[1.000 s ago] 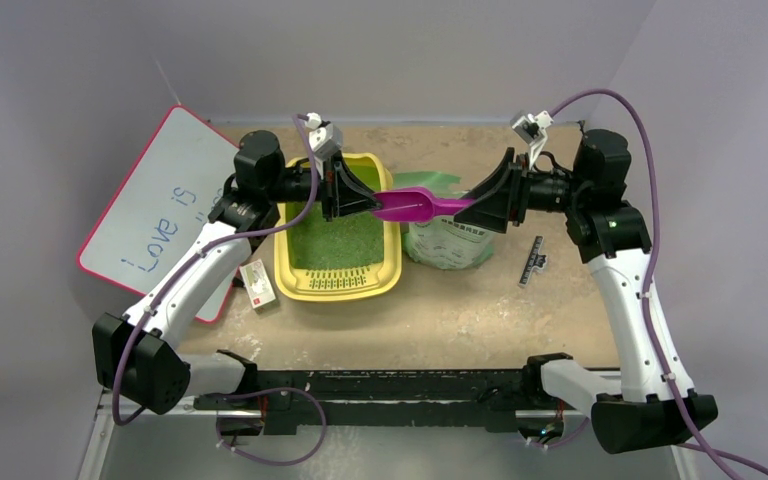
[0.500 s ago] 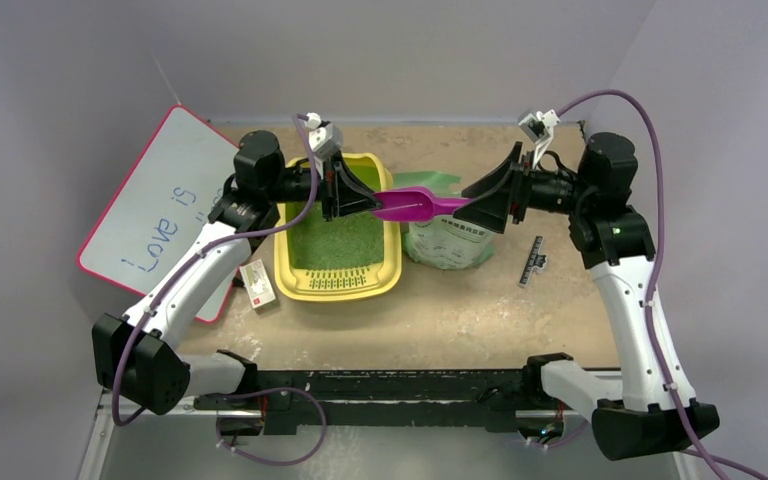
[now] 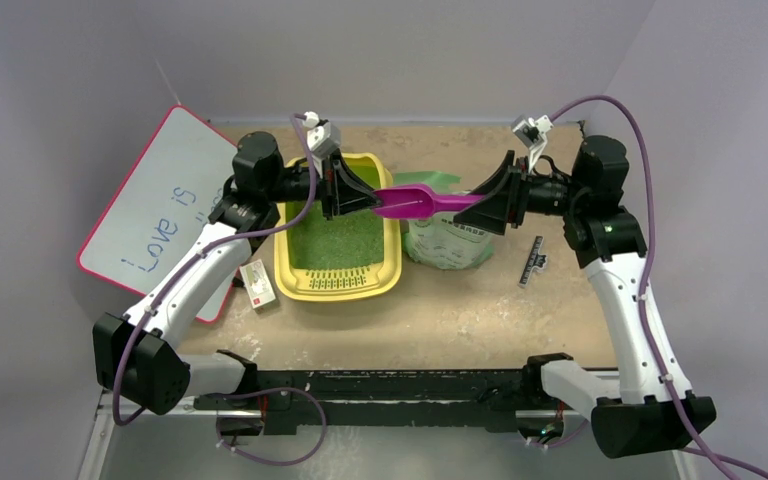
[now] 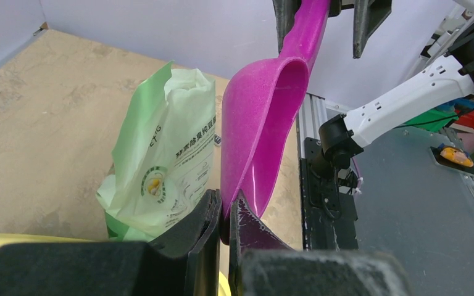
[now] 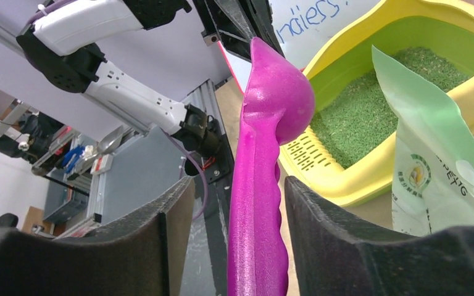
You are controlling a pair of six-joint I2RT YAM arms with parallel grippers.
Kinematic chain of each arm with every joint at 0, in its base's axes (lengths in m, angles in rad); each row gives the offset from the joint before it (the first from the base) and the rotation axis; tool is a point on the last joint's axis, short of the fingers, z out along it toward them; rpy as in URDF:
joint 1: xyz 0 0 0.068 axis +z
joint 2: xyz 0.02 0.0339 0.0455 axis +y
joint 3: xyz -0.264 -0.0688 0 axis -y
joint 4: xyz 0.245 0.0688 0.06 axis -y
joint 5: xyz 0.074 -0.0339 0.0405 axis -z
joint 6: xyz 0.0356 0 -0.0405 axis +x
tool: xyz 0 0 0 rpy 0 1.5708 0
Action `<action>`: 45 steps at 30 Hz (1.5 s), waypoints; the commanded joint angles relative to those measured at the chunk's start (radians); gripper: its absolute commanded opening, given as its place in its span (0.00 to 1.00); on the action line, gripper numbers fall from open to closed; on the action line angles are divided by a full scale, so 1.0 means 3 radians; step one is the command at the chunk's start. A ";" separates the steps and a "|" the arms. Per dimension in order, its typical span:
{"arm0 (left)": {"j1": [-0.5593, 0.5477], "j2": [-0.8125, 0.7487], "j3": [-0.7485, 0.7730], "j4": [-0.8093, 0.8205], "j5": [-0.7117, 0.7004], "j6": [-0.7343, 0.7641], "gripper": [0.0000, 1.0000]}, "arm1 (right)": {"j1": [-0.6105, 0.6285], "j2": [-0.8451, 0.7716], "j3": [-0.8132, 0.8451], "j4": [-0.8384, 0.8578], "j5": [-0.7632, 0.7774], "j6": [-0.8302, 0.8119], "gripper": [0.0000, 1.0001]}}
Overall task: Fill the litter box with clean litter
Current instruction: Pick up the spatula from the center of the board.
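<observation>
The yellow litter box lies left of centre with green clean litter spread inside; both also show in the right wrist view, litter box and litter. A purple scoop hangs level above the box's right rim. My left gripper is shut on the tip of the scoop's bowl, left gripper. My right gripper stands open around the handle, right gripper, with gaps on both sides. I can see into the bowl well enough to tell that it holds no litter.
A pale green litter bag stands open just right of the box, under the scoop. A pink-edged whiteboard leans at the left. A small carton lies by the box's near left corner and a black strip right of the bag.
My right wrist swung slightly out to the right and came back along the handle. The scoop and my left arm have stayed where they were.
</observation>
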 commanded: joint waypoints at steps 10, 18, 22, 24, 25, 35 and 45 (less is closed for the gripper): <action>0.0010 -0.0079 -0.0014 0.0197 0.0054 -0.0024 0.00 | -0.0015 0.0081 0.0020 0.0543 -0.0133 0.0257 0.59; 0.0010 -0.0059 0.0000 0.0191 0.0092 -0.0018 0.00 | -0.0013 0.0070 -0.0033 0.0635 -0.0117 0.0323 0.67; 0.0010 -0.0057 -0.0001 0.0184 0.0106 -0.0013 0.00 | -0.0015 0.0060 -0.0052 0.0635 -0.0076 0.0349 0.70; 0.0010 -0.0063 0.0001 0.0184 0.0106 -0.0013 0.00 | -0.0015 0.0073 -0.0052 0.0625 -0.0049 0.0347 0.70; 0.0010 -0.0063 0.0003 0.0180 0.0108 -0.0013 0.00 | -0.0015 0.0074 -0.0057 0.0619 -0.0025 0.0344 0.70; 0.0010 -0.0059 0.0014 0.0142 0.0146 0.0006 0.00 | -0.0015 0.0052 -0.0094 0.0616 0.0362 0.0316 0.77; 0.0010 -0.0042 0.0022 0.0138 0.0147 0.0023 0.00 | -0.0013 0.0111 -0.0088 0.0779 -0.0025 0.0318 0.66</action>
